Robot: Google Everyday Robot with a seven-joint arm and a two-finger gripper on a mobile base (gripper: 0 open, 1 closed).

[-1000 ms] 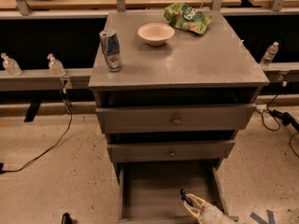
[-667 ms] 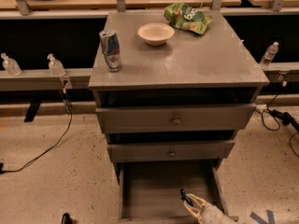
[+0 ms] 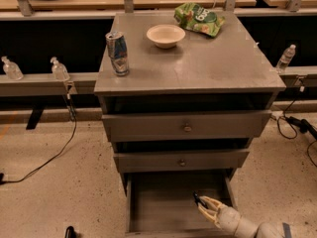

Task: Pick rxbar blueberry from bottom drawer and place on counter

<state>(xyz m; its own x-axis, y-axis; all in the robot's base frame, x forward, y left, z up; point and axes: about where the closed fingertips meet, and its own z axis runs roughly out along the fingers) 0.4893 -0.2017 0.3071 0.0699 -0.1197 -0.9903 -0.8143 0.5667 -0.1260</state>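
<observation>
Gripper (image 3: pixel 204 206) sits low inside the open bottom drawer (image 3: pixel 158 207), at its right side, arm coming in from the front-right corner. Fingers (image 3: pixel 212 208) look narrow, pinched on a small dark snack bar (image 3: pixel 197 199) that sticks out just past the tips, up and to the left. Prob. held by one end bc it lay flat on the drawer floor w/ little edge to grab; rest of the bar is hard to make out.

Directly above the fingers: middle drawer (image 3: pixel 181 161) front, and top drawer (image 3: pixel 186 127) jutting further out. Both overhang the way up, so the bar likely has to come out toward the front first.

Far above the fingers, the counter (image 3: pixel 208 58): can (image 3: pixel 117 53) up-left, bowl (image 3: pixel 165 35) and chip bag (image 3: pixel 199 19) at the back. Front-right part looks free for the drop.
</observation>
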